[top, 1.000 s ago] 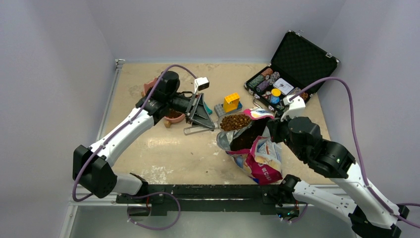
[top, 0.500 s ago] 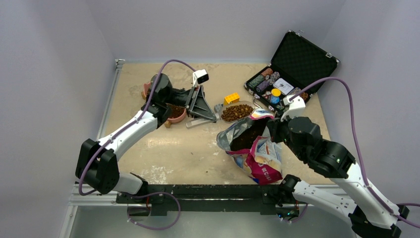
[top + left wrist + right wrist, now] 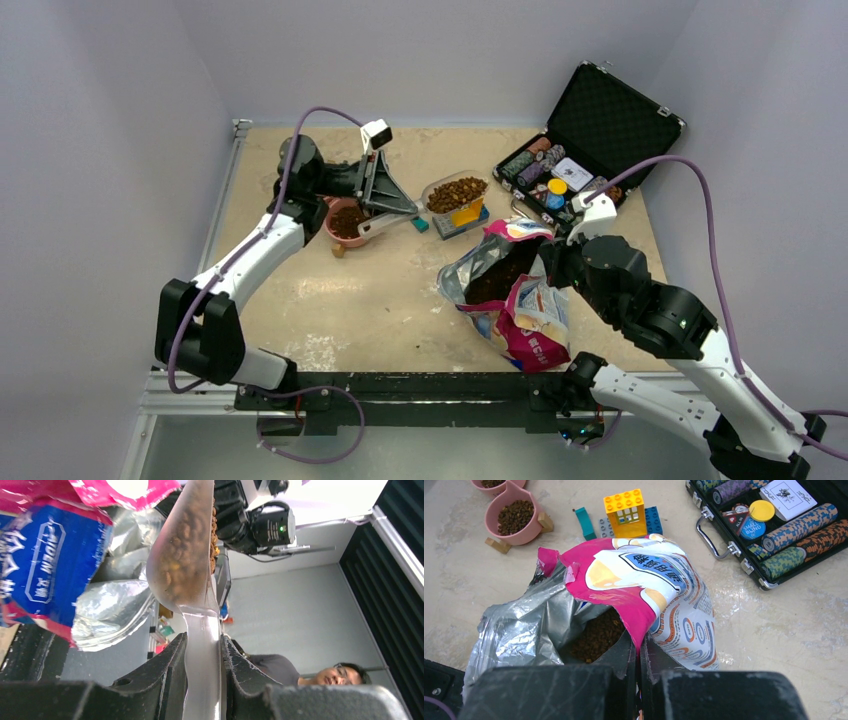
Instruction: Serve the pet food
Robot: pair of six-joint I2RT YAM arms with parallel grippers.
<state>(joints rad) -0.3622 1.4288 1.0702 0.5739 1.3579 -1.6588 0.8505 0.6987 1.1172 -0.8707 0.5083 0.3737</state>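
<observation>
My left gripper (image 3: 397, 209) is shut on the handle of a clear scoop (image 3: 455, 191) heaped with brown pet food, held level in the air just right of a pink bowl (image 3: 346, 221) that holds kibble. In the left wrist view the handle (image 3: 202, 655) sits clamped between the fingers, with the scoop (image 3: 186, 555) beyond. My right gripper (image 3: 548, 262) is shut on the pink top edge of the open pet food bag (image 3: 520, 300), holding it open. The right wrist view shows the gripper (image 3: 639, 647), the bag (image 3: 634, 585), the kibble inside (image 3: 596, 636) and the bowl (image 3: 515, 516).
A second pink bowl (image 3: 494, 484) stands behind the first. Toy blocks (image 3: 463, 217) lie under the scoop. An open black case of poker chips (image 3: 570, 170) stands at the back right. Walls close in on the left, back and right.
My left arm has swung the loaded scoop back, from near the bag's mouth to above the toy blocks. The right gripper and bag have not moved.
</observation>
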